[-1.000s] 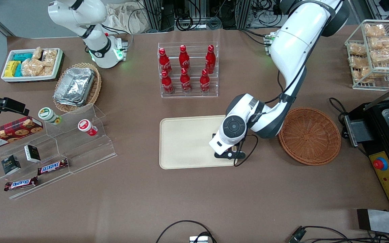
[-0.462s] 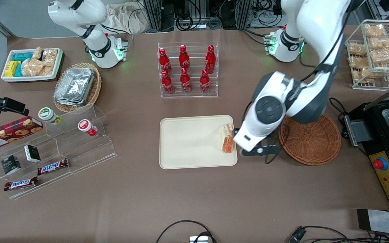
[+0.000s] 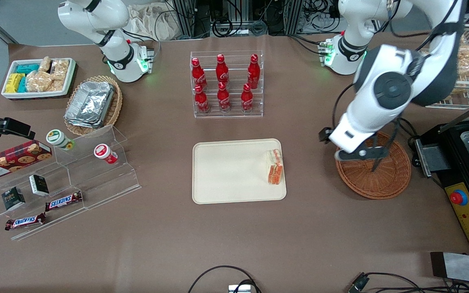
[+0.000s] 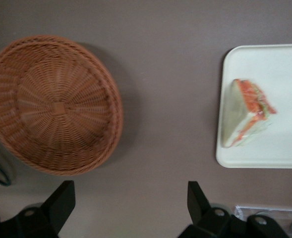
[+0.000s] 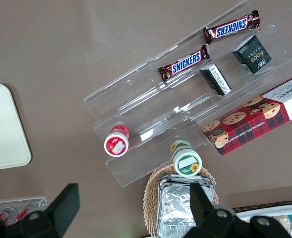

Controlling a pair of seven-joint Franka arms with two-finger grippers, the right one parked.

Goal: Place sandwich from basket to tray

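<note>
Brown matting covers the whole table (image 3: 218, 244), with snack displays toward the parked arm's end and a rack of red bottles (image 3: 226, 83) farther from the front camera than the tray (image 3: 226, 171). That tray sits mid-table, a bare flat landing spot, and the basket (image 3: 377, 175) stands just beside it toward the working arm's end, close enough for a short carry. Nothing lies in the basket now. The sandwich (image 3: 274, 167) rests on the tray, hard against the rim nearest the basket, filling edge showing; by my reading the transfer is done. The gripper (image 3: 358, 154) hangs above the basket's rim, raised off the table, its fingers (image 4: 61, 198) spread apart and holding nothing. So the sandwich lies well apart from the gripper, on the tray's side of the strip of bare mat that separates tray and basket.
</note>
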